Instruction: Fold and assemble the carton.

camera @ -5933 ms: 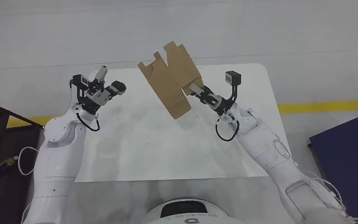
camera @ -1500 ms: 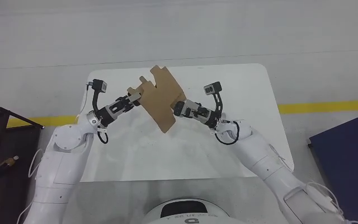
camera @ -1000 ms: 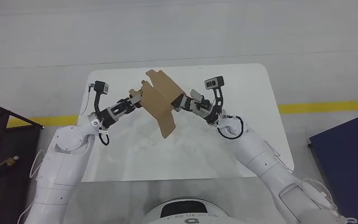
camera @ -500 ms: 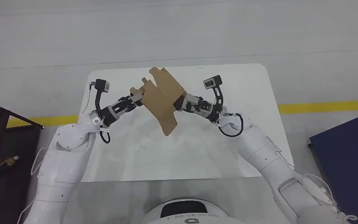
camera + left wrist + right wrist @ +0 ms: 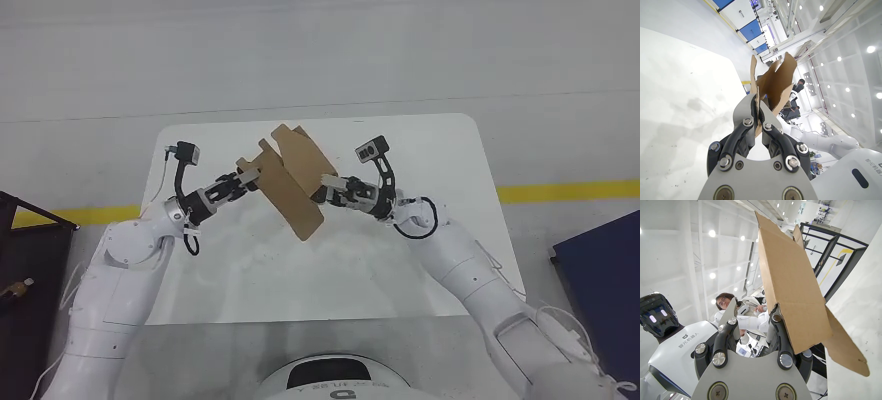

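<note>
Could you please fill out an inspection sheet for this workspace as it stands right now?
Surface: white table, with faint smudges and small dark marks.
Job's things: brown carton, partly unfolded with loose flaps, held up between the two arms.
Clutter: nothing seen.
End effectors: left end effector shut on the edge of a carton flap; right end effector open, one finger against the carton's wall.
Cables: left wrist cable and right wrist cable, black loops, apart from the carton.
Surroundings: grey floor with a yellow line; dark rack on the robot's left; blue object on its right.
</note>
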### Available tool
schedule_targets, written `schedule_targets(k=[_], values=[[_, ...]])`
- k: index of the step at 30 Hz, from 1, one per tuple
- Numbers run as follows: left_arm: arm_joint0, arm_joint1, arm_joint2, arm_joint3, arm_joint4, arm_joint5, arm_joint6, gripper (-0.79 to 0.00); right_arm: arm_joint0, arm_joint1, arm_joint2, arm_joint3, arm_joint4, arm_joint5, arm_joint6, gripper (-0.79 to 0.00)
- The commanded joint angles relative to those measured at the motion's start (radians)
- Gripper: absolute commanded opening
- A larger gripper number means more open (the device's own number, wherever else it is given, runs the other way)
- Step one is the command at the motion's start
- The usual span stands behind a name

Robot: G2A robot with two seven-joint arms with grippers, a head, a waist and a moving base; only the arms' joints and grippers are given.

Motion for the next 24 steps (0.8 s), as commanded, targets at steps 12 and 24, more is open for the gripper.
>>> schedule_targets(k=[12, 24], values=[[-0.006, -0.002, 0.014, -0.001, 0.0, -0.008, 0.023, -0.785, 0.031, -0.027, -0.004, 0.068, -0.062, -0.063, -0.133, -0.511], [-0.008, -0.003, 0.017, 0.004, 0.017, -0.003, 0.054, -0.785, 0.048, -0.048, -0.013, 0.087, -0.041, -0.053, -0.097, -0.785]])
